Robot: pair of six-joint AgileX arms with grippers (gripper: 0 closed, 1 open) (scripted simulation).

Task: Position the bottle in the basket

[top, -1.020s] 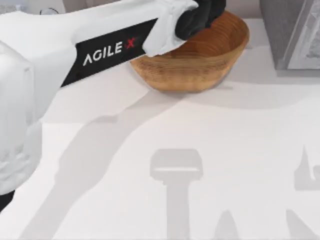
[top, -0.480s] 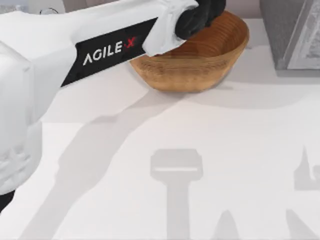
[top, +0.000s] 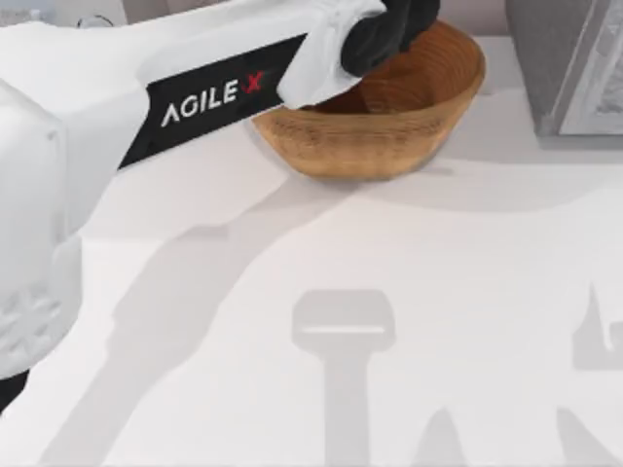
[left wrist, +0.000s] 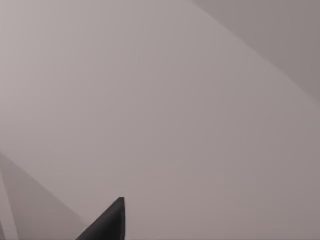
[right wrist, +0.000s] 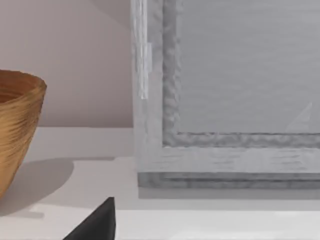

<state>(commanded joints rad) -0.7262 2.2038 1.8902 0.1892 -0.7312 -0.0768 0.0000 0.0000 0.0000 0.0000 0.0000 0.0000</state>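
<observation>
Left gripper (top: pixel 394 34) over the basket (top: pixel 409 136); grip state cannot be told; bottle likely light, rigid, slippery; hold mid-body.

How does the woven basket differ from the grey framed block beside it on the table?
The basket is tan and ribbed; the block is grey with flat panels. The basket is a rounded open bowl; the block is straight-edged and framed. The left claw hangs over the basket; the right claw faces the block. Both rest on the white table.
</observation>
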